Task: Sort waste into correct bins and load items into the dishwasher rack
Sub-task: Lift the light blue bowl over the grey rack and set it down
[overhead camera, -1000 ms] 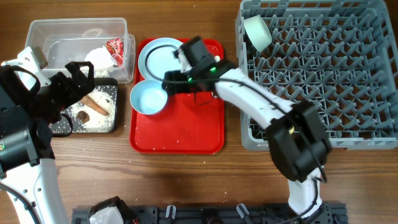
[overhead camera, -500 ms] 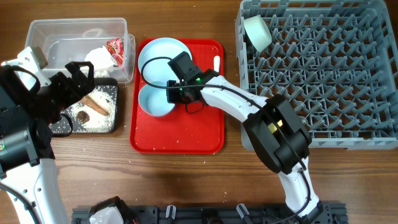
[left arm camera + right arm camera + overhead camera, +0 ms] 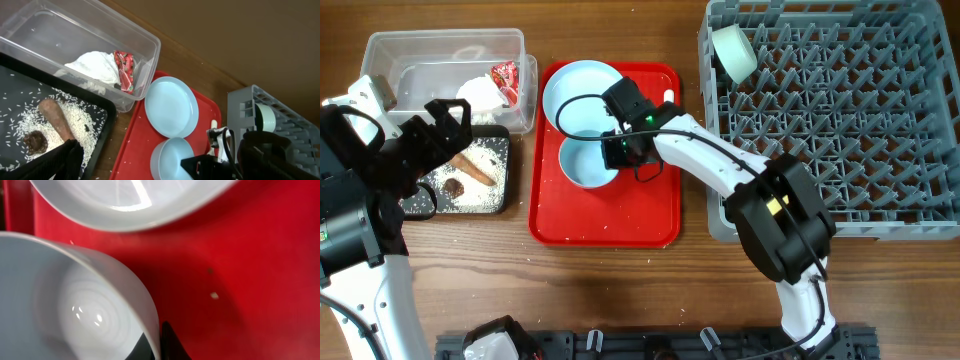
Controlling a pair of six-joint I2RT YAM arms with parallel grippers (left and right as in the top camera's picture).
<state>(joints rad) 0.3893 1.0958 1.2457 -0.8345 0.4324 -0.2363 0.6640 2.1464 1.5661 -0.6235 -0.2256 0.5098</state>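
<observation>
Red serving tray (image 3: 650,215), overhead view: right hand (image 3: 614,152) is now closed on the rack-facing rim of the pale bowl (image 3: 582,165). A second ago it stood open by the plate (image 3: 578,88), clear of the bowl. The bowl has slid a little toward the hand since then and appears to rest on the tray. Plate just beyond the hand. White spoon (image 3: 670,97) beside its wrist. Dishwasher rack (image 3: 840,130) well apart, with one mint cup (image 3: 732,50) already lodged in it. Left hand (image 3: 445,118) spread wide, empty, unmoved, above the black tray (image 3: 498,200).

Left wrist view: clear tub (image 3: 147,47) holds tissue (image 3: 95,65) and wrapper (image 3: 125,70). The black tray carries the brown stick (image 3: 55,117), a brown lump (image 3: 35,142) and rice. Nothing lies between this hand's fingers.

Right wrist view: dark fingertips (image 3: 169,341) pinch the bowl wall, one inside and one outside. Plate edge lies beyond them, and two crumbs (image 3: 214,295) lie on the bare red beside.

Assessment: grasp made, lift not begun. The bowl is the next load for the rack, and a thin rim pinch may let it tilt.
</observation>
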